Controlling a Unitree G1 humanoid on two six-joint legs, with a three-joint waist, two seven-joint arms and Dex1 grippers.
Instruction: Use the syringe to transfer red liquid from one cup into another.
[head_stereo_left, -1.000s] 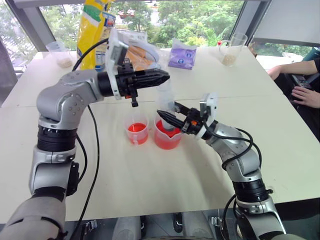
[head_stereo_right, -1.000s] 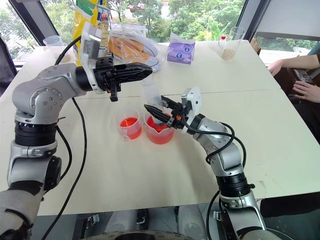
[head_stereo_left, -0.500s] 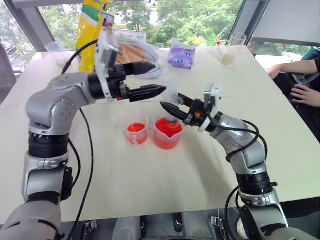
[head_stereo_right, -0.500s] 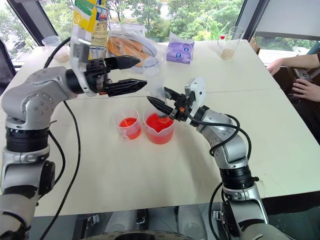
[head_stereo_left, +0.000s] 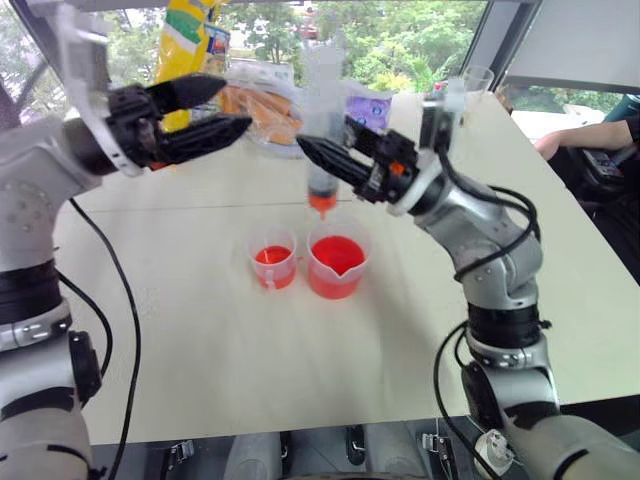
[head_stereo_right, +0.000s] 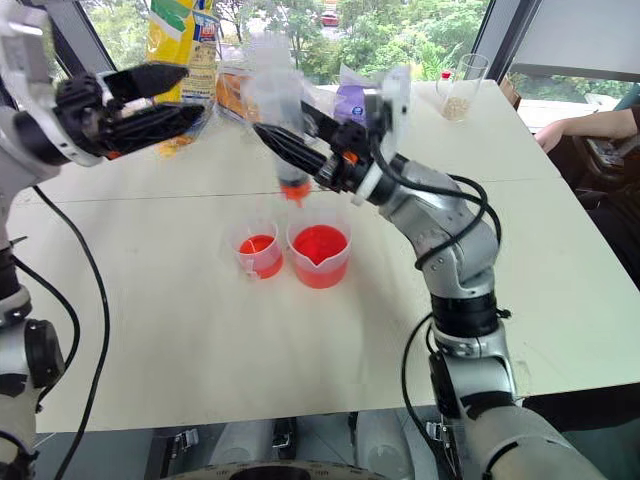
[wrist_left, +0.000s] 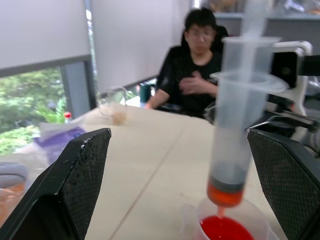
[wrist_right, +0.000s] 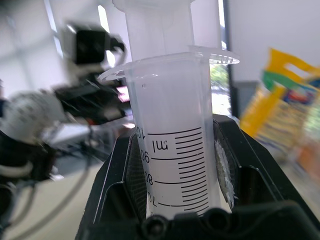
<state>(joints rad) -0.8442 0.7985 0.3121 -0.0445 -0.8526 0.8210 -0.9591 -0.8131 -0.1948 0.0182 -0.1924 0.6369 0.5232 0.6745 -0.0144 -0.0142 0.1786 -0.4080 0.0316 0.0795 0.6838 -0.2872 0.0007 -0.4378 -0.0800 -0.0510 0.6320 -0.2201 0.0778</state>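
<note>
R gripper (head_stereo_left: 312, 152) is clamping the syringe (head_stereo_left: 322, 150) by its barrel, holding it upright w/ orange tip hanging just above the wider beaker (head_stereo_left: 337, 268) of red liquid (head_stereo_left: 338, 256) on the tabletop (head_stereo_left: 300, 370). L gripper (head_stereo_left: 228, 107) is hovering well off to the left w/ fingers spread apart, gripping nothing. Smaller cup (head_stereo_left: 272, 258) w/ red contents is sitting just beside the beaker.

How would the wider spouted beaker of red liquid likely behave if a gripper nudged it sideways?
The beaker looks like thin clear plastic, so probably light and easily slid across the smooth table. Its wide base suggests it resists tipping, but the red liquid sits fairly high, so a sharp push might slosh some out.
</note>
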